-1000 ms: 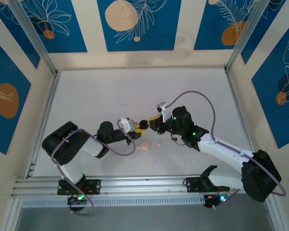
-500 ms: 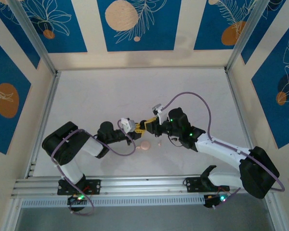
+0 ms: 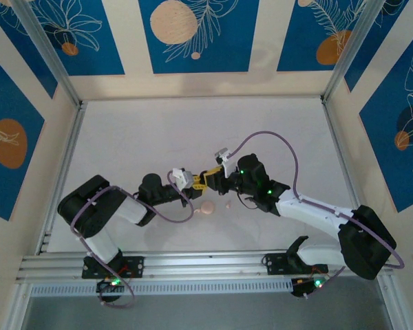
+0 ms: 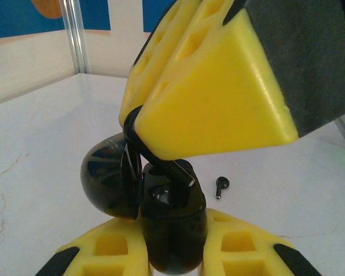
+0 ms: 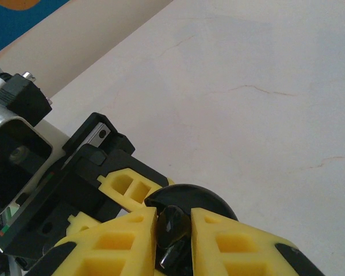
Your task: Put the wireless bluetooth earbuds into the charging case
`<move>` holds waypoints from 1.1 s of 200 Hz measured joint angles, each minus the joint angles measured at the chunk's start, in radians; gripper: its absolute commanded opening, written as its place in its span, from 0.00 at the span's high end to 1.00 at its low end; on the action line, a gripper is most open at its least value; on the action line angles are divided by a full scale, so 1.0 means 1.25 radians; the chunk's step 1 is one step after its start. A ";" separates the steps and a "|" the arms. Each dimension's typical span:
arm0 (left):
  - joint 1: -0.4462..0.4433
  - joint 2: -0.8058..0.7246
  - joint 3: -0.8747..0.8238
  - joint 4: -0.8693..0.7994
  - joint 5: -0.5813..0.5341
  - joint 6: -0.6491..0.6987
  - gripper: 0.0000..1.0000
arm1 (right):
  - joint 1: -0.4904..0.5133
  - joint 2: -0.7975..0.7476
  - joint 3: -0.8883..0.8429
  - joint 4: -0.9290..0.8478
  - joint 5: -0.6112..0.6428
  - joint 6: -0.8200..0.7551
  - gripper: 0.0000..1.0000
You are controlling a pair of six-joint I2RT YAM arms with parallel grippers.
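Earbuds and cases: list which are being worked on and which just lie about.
Worked on: glossy black round clamshell case, held open-lidded by left end effector; small black stemmed earbud in right end effector.
Lying about: second black earbud; pale pink round case; tiny pink earbud.

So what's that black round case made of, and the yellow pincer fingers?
The black case looks like hard glossy plastic: its open lid reflects light. The black earbud shines the same. The right pincer has yellow fingers, probably matte plastic with moulded holes; their dark pad looks rubbery, maybe.
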 measured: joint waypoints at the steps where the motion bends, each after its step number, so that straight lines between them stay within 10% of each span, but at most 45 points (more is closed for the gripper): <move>1: 0.000 0.000 0.000 0.000 0.000 0.000 0.92 | 0.000 0.000 0.000 0.000 0.000 0.000 0.79; 220: -0.001 -0.011 0.004 0.002 -0.013 -0.047 0.92 | 0.042 -0.030 -0.024 0.065 0.114 -0.012 0.79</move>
